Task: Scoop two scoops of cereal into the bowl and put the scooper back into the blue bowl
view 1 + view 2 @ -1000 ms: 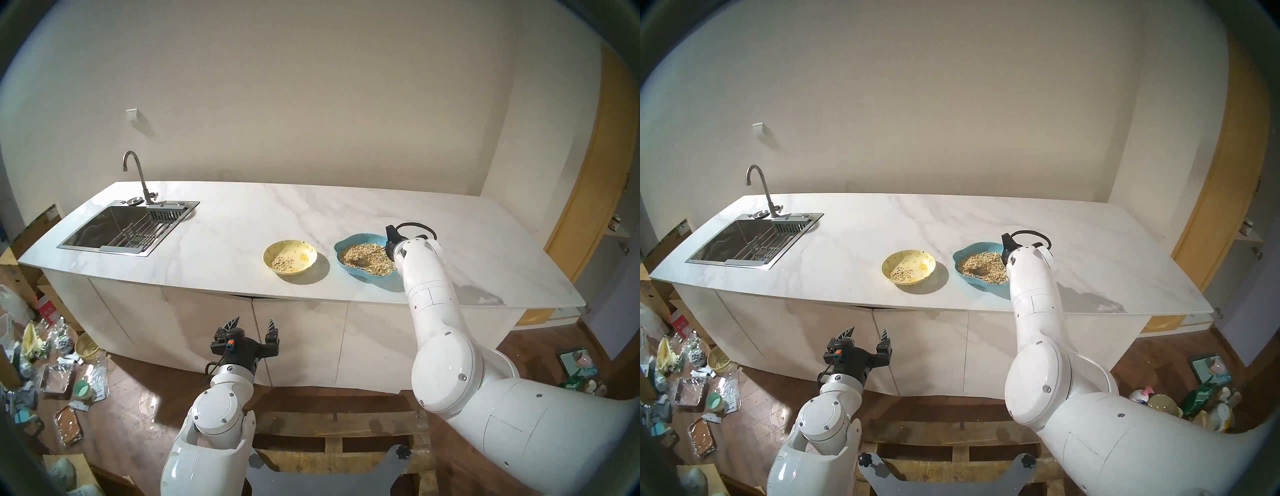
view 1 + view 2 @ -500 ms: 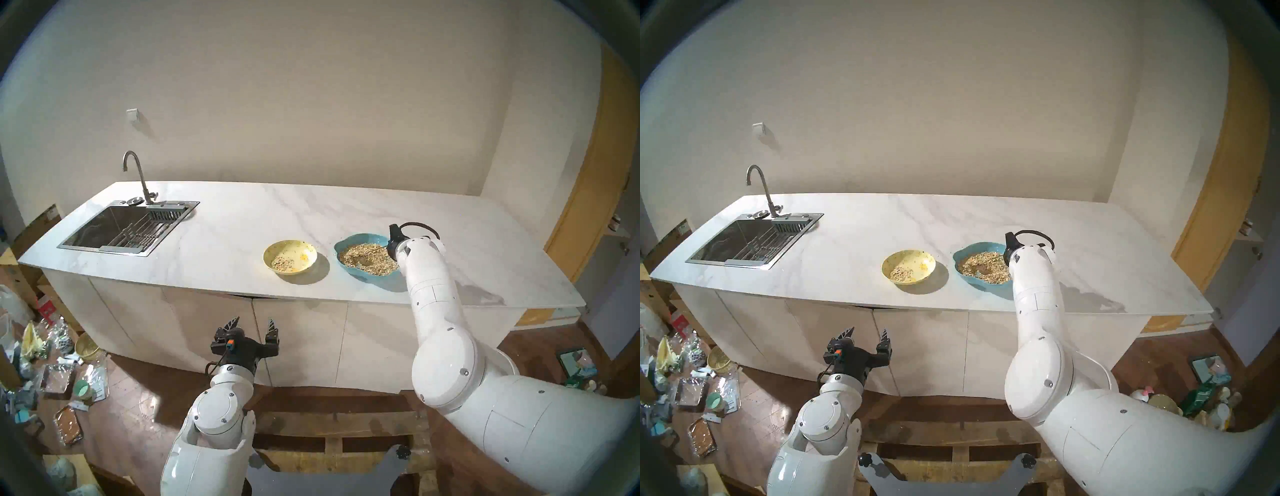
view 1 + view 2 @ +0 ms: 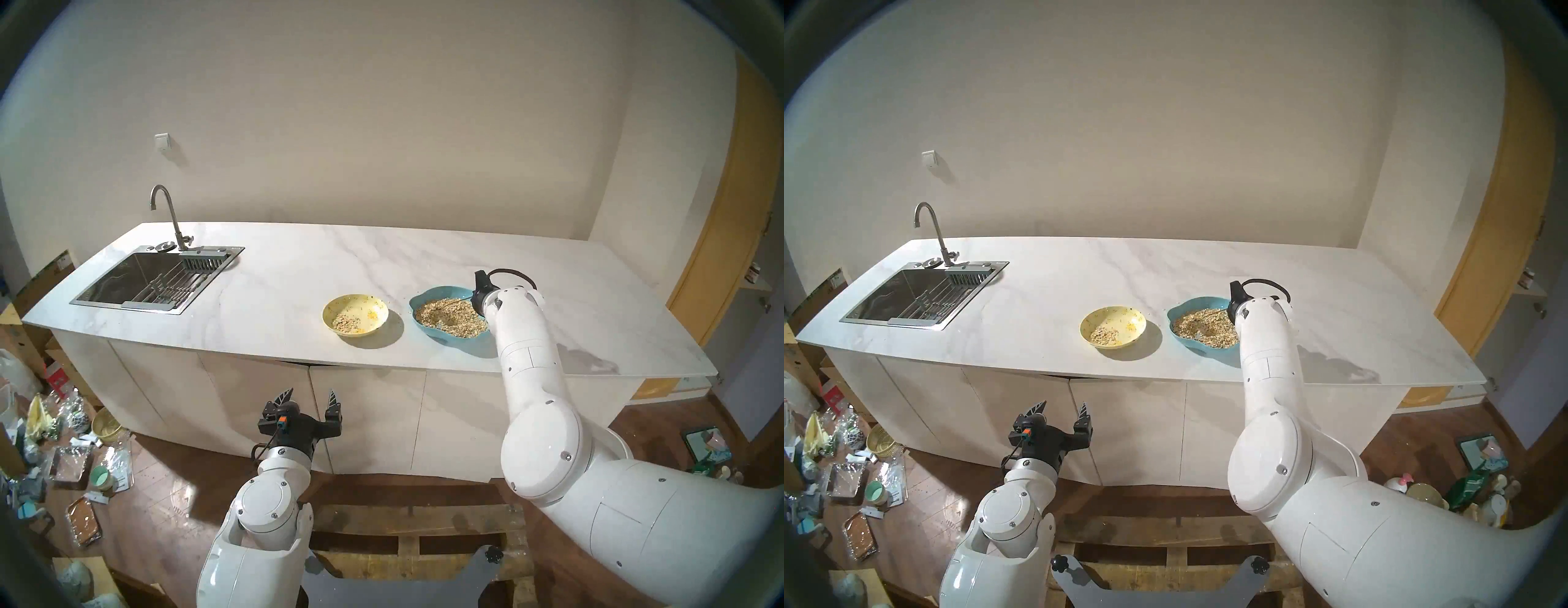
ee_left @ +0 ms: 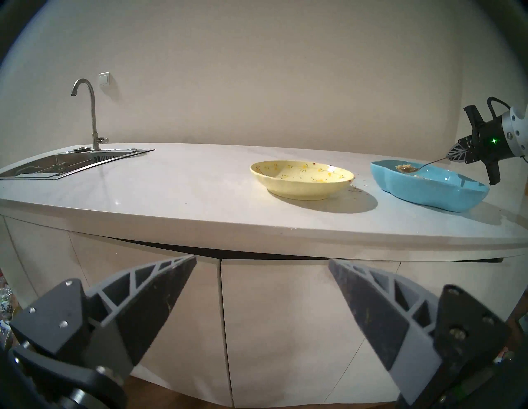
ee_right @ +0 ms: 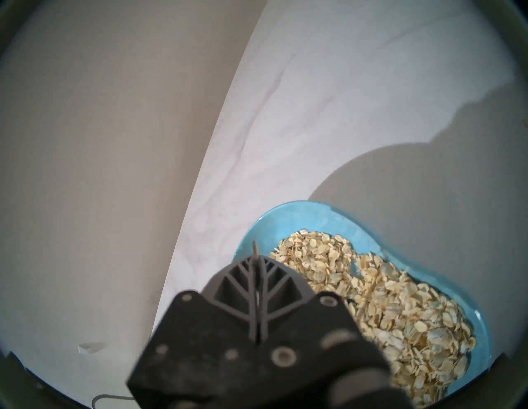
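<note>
The light-blue wavy bowl (image 3: pixel 443 290) holds a heap of cereal (image 3: pixel 449 319) on the counter's right part. It also shows in the right wrist view (image 5: pixel 285 217) with its cereal (image 5: pixel 385 302). My right gripper (image 3: pixel 476 297) is shut on the handle of the silver spoon (image 4: pixel 430 163) at the bowl's right rim. The spoon's head carries cereal just above the blue rim. The yellow flowered bowl (image 3: pixel 360 303) stands left of it with a small pile of cereal (image 3: pixel 345 323). My left gripper (image 3: pixel 312 397) hangs open and empty in front of the counter.
A steel sink (image 3: pixel 127 278) with a faucet (image 3: pixel 169 216) takes the counter's far left. A few loose flakes (image 4: pixel 355 189) lie between the bowls. The cabinet doors (image 4: pixel 285 314) are right before the left gripper. Clutter (image 3: pixel 72 450) covers the floor at left.
My right gripper has lifted the spoon slightly in the blue bowl. The left arm has not moved.
</note>
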Controlling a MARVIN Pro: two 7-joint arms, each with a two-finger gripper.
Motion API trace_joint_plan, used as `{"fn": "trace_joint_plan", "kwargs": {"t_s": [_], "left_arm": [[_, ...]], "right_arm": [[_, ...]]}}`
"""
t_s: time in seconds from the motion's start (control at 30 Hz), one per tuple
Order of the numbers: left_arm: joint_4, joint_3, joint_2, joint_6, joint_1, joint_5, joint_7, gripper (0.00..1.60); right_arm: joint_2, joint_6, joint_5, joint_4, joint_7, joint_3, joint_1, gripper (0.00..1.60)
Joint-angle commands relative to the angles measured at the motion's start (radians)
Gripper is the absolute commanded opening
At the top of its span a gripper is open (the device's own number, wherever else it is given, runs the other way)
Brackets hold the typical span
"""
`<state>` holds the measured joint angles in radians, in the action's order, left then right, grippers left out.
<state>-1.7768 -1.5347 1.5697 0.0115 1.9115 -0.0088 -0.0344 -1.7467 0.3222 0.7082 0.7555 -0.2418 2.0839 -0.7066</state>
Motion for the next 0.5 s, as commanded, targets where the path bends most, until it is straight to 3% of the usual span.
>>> {"fn": "trace_joint_plan", "kwargs": {"t_s": [0.0,0.47], "left_arm": [[-0.025,0.003,0.0,0.006,-0.005,-0.002,0.004,1.6],[-0.026,0.003,0.0,0.006,-0.005,-0.002,0.004,1.6]], "right_arm": [[-0.02,0.01,0.008,0.047,0.008,-0.011,0.033,0.0],[-0.085,0.046,0.008,0.13,-0.006,-0.05,0.0,0.0]]}}
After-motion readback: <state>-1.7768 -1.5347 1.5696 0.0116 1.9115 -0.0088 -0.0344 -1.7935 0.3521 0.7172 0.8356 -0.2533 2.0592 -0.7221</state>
